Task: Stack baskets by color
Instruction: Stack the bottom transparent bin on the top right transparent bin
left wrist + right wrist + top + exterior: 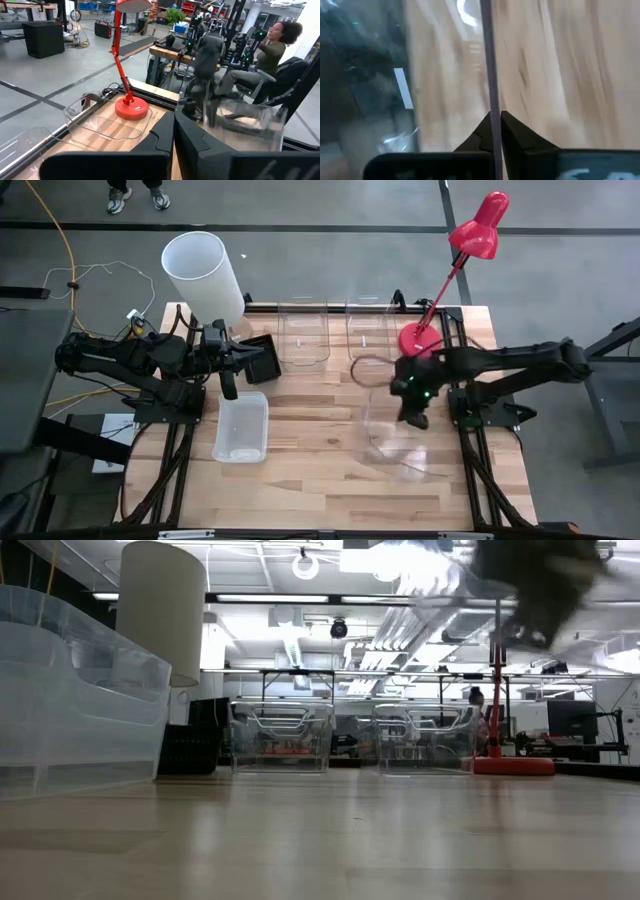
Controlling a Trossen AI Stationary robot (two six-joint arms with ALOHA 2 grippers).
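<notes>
My right gripper [415, 412] is shut on a large clear basket [393, 435], which it carries above the table's right half; the low view shows that basket [450, 580] high off the wood. Two more clear baskets [303, 335] [368, 330] stand side by side on their bottoms at the far edge. A small black basket [262, 358] sits at the far left, and a frosted white basket [242, 428] lies nearer. My left gripper [228, 375] hovers shut beside the black basket, with nothing between its fingers [174, 135]. My right gripper pinches one thin side wall [490, 75] of the clear basket between its two fingers, one finger inside the basket and one outside. The fingers slant down onto the wall from above. The basket is lifted clear of the table and hangs tilted below the gripper.
A tall white cylinder [205, 272] stands at the far left corner, and a red desk lamp [425, 337] at the far right, close to my right arm. Bare wood lies along the near edge [330, 500]. A person [272, 47] sits beyond the table.
</notes>
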